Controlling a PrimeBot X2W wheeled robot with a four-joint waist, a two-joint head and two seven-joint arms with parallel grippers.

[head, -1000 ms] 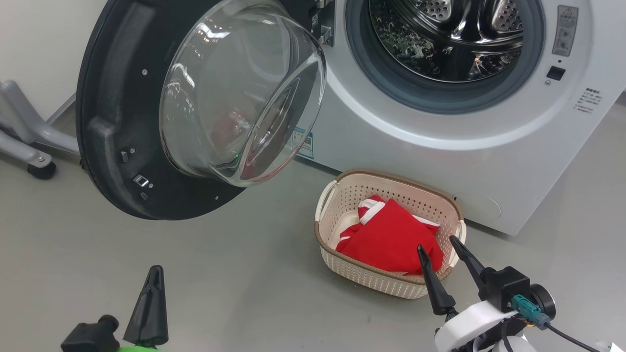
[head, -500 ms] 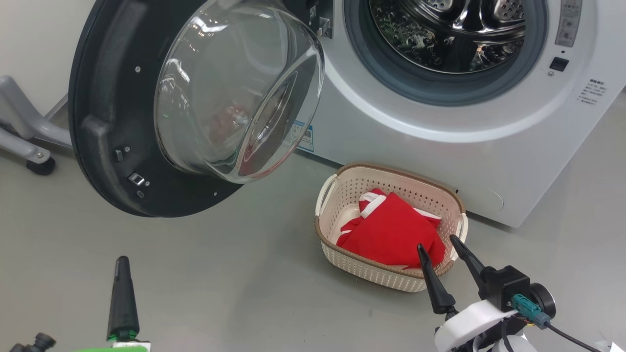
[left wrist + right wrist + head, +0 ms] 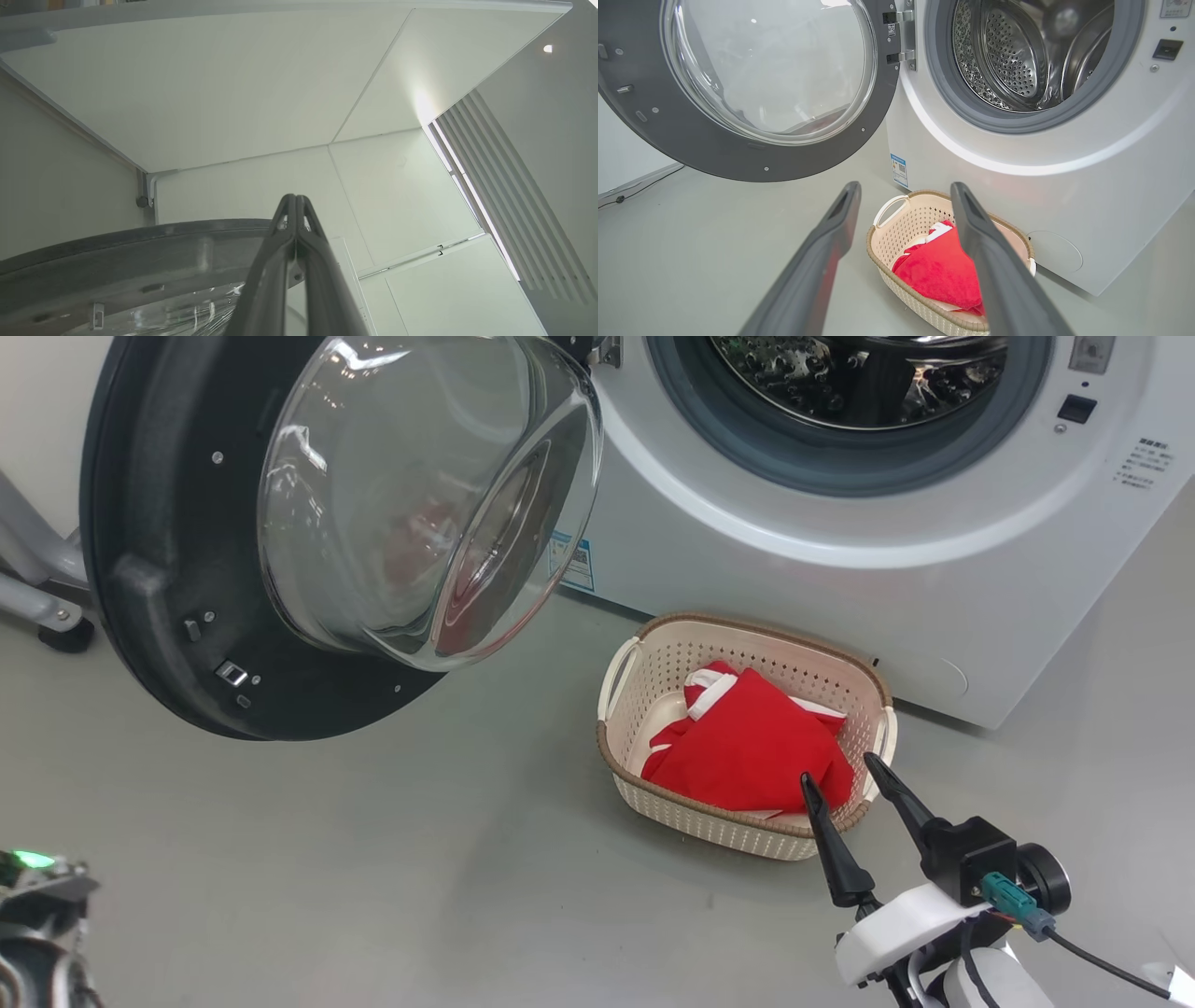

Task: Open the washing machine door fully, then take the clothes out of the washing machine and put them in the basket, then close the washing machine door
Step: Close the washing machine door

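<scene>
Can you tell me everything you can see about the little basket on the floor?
The basket is small, cream plastic, a rounded rectangle with holes all over its sides, a brown woven-look rim and a white handle at each end. It stands upright on the grey floor, right in front of the washing machine. Red clothes with white trim lie bunched inside it.

Washing machine door (image 3: 233,569) swung wide, steel drum (image 3: 1017,51) bare, red clothes (image 3: 752,751) (white-trimmed) heaped in cream basket (image 3: 653,803)

Above the basket (image 3: 709,826), the washing machine (image 3: 747,569) drum (image 3: 780,364) is cut off; its printed text (image 3: 1141,464) is unreadably small.
</scene>
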